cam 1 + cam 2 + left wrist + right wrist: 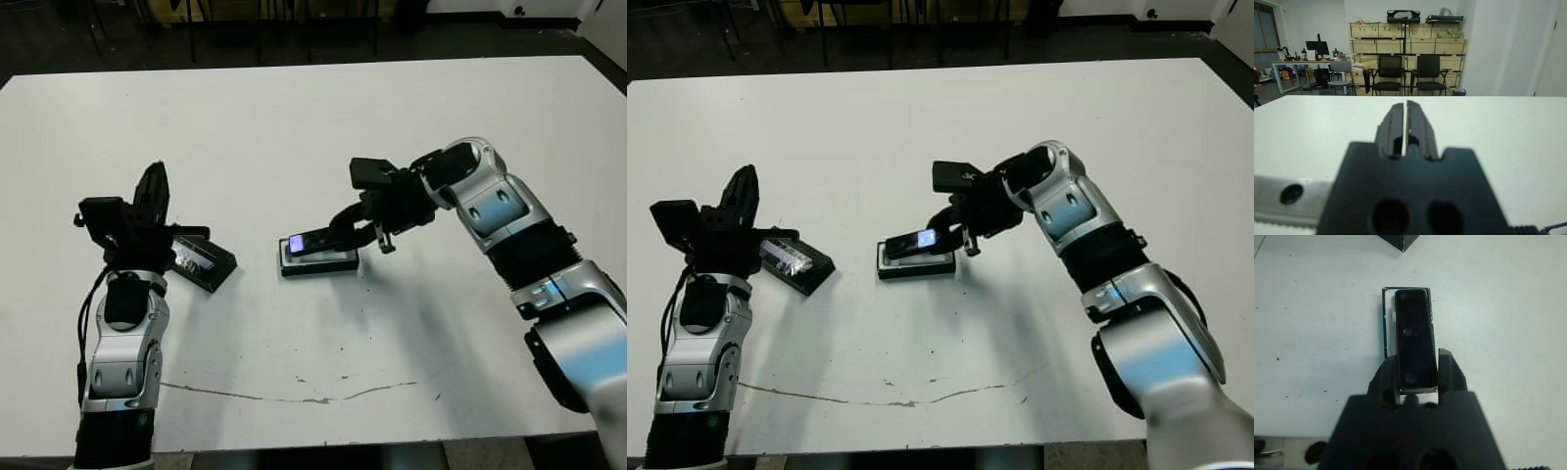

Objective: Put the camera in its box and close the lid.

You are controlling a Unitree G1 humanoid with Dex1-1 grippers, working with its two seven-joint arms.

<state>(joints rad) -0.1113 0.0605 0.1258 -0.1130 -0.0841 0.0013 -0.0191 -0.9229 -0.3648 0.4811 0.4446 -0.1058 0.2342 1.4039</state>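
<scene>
White table point(294, 127) fills most of the head views. Near the middle of the frame sits the box point(318, 262), a small flat tray w/ a white inside and black outside. It lies flat on the table.

Right gripper point(345, 231) comes in from the right side of the frame and its two black fingers point(1445, 373) are pinched on the camera point(315, 240), one on each long side. In the right wrist view the camera point(1415, 339) is a slim black bar, gripped near one end, and it lines up w/ the box point(1384, 323) right under it. White tray edge peeks out along one side and at the far end. In the head views the camera is tilted: the end w/ the bluish-purple spot points to the left of the frame and hangs over the box. Can't tell if that end is touching the tray.

Lid point(202, 259) is at the left of the frame, a flat black piece w/ a pale shiny strip on top. It lies well apart from the box, just beside the left arm.

Left gripper point(152, 193) is at the left of the frame, raised, pointing up and away. In the left wrist view its fingers point(1393, 128) are pressed nearly together, only a thin slit between them, holding nothing. Chairs point(1405, 73) and shelves point(1405, 39) show far behind the table there.
</scene>
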